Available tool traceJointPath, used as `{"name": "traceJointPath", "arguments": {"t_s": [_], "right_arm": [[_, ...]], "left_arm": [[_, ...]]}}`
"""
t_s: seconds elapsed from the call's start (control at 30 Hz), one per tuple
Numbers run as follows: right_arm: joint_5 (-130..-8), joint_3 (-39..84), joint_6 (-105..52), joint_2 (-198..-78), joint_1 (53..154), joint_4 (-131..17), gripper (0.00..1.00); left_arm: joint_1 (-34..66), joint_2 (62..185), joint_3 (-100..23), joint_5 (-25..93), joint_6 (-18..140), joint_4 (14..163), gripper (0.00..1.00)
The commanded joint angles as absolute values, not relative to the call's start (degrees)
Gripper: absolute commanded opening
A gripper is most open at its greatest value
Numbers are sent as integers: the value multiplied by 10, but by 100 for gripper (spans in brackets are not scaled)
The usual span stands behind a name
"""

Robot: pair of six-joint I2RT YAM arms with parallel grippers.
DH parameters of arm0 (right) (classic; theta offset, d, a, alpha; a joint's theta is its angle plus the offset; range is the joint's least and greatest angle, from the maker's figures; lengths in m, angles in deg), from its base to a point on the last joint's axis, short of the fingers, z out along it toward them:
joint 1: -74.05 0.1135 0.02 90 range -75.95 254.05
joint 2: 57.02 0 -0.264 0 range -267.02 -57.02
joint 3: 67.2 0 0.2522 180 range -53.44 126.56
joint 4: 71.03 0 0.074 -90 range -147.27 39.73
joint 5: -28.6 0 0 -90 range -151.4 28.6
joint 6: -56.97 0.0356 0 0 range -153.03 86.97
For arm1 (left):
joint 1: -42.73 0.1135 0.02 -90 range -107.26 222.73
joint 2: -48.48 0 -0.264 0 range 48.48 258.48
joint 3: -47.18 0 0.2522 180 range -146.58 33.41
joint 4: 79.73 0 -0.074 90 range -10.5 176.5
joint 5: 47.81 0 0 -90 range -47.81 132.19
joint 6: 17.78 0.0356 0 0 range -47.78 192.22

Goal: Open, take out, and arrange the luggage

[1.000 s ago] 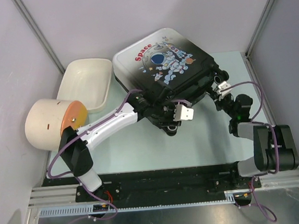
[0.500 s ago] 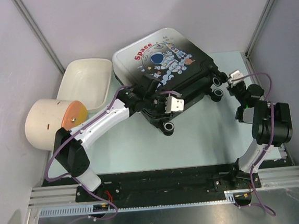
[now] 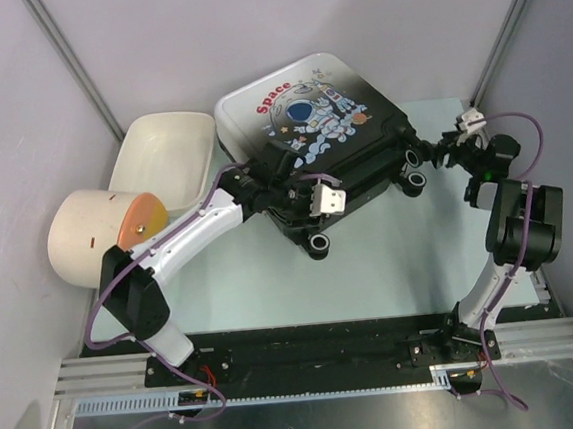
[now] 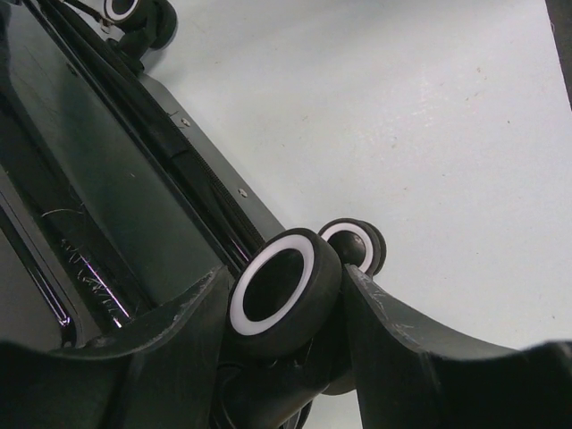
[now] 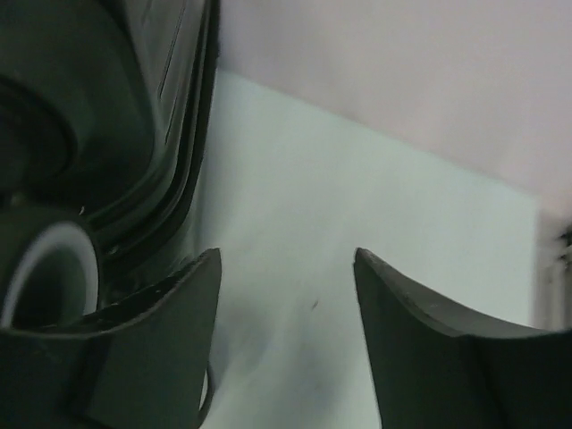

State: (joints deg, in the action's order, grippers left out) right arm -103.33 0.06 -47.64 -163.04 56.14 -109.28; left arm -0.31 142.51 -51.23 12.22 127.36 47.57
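The luggage (image 3: 308, 112) lies astronaut side up at the table's (image 3: 371, 267) 12 o'clock end. The left gripper (image 4: 284, 279) seems to pinch a wheel (image 3: 317, 243) at the luggage's 6 o'clock. The right gripper (image 5: 286, 259) is spread wide, holding nothing, at its 3 o'clock.

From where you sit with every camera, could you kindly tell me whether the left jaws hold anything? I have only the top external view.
Observer: Yes. The left wrist view shows them closed on a white-ringed wheel of the luggage, one finger against each side.
Operator: Thank you. And is anything between the right jaws?
Observer: No. The right wrist view shows them open with only bare table between them.
Operator: Are they near the case at all?
Observer: A second wheel sits just outside one finger.
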Motion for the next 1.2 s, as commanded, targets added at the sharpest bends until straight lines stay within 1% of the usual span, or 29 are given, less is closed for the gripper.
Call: {"name": "traceJointPath", "arguments": {"t_s": [0.0, 0.03, 0.07, 0.13, 0.17, 0.23, 0.37, 0.4, 0.47, 0.57, 0.67, 0.83, 0.97, 1.1, 1.17], "right_arm": [[-1202, 19, -399, -1588, 504, -960, 70], [-1212, 20, -388, -1586, 487, -953, 74], [-1222, 20, -390, -1585, 482, -948, 84], [-1243, 20, -420, -1578, 478, -913, 90], [-1245, 19, -465, -1575, 482, -891, 90], [-1243, 19, -490, -1572, 493, -855, 88], [-1225, 7, -483, -1580, 539, -881, 84], [-1213, 5, -470, -1580, 546, -895, 84], [-1215, 1, -420, -1596, 555, -970, 81], [-1227, 0, -373, -1605, 570, -993, 80], [-1229, -2, -301, -1604, 577, -974, 79], [-1192, -89, -213, -1567, 602, -1053, 78], [-1149, -123, -187, -1551, 620, -1069, 76], [-1176, -122, -188, -1555, 618, -1080, 75], [-1183, -120, -197, -1554, 624, -1077, 77]], "left_arm": [[70, 1453, -478, 252, 1332, 396, 58], [76, 1454, -479, 244, 1333, 395, 58], [84, 1456, -480, 242, 1337, 396, 58], [91, 1459, -479, 240, 1353, 395, 58], [98, 1461, -480, 240, 1359, 393, 56], [106, 1466, -480, 242, 1382, 392, 55], [152, 1482, -499, 241, 1403, 384, 54], [159, 1485, -503, 240, 1411, 380, 54], [176, 1489, -516, 240, 1417, 375, 54], [191, 1495, -528, 240, 1422, 370, 54], [206, 1503, -535, 236, 1427, 368, 54], [230, 1526, -546, 237, 1430, 367, 54], [241, 1541, -555, 240, 1436, 368, 53], [246, 1552, -567, 241, 1439, 368, 53], [252, 1559, -576, 242, 1439, 368, 53]]}}
